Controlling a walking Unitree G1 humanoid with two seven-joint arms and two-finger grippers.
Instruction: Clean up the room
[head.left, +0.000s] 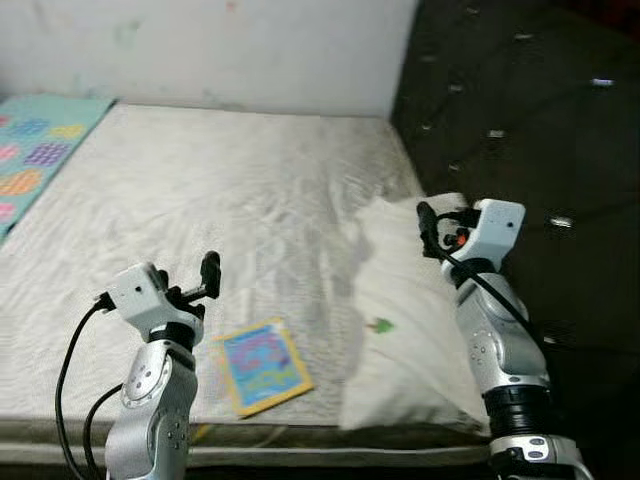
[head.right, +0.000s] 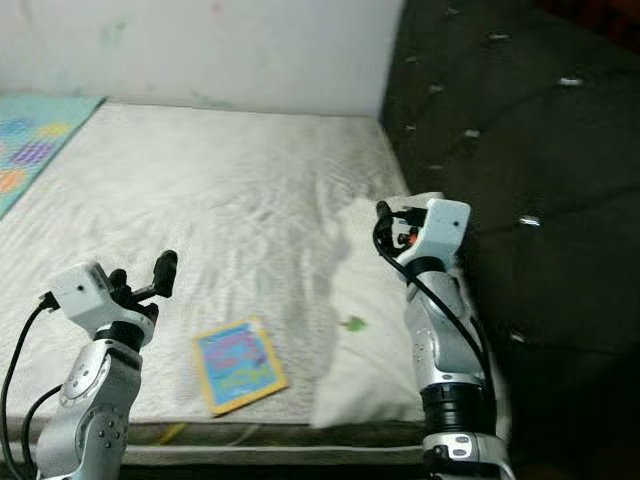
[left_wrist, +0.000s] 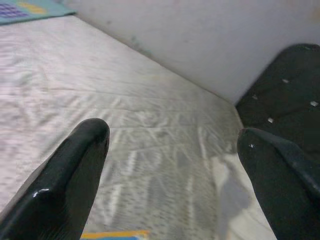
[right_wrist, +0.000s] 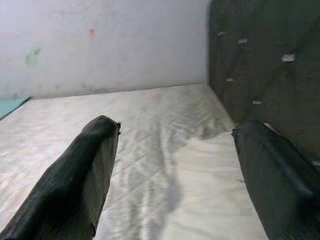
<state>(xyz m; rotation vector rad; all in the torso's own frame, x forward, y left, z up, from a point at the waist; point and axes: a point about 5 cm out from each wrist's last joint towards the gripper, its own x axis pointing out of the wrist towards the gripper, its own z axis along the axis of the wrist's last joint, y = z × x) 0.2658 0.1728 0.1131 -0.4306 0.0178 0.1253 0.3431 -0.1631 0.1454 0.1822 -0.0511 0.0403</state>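
Note:
A thin book (head.left: 262, 365) with a blue and yellow cover lies flat on the white mattress (head.left: 220, 200) near its front edge. A white pillow (head.left: 400, 330) with a small green mark lies at the right, against the headboard. My left gripper (head.left: 208, 272) is raised above the mattress just left of the book, open and holding nothing; in the left wrist view its fingers (left_wrist: 75, 170) stand wide apart over the sheet. My right gripper (head.left: 428, 222) hovers over the pillow's far end, open and empty, its fingers (right_wrist: 85, 165) spread above the pillow (right_wrist: 210, 190).
A dark tufted headboard (head.left: 520, 100) runs along the right side of the bed. A pale wall (head.left: 220, 40) closes off the far side. A turquoise patterned mat (head.left: 40, 150) lies at the far left. The front edge of the mattress is just below the book.

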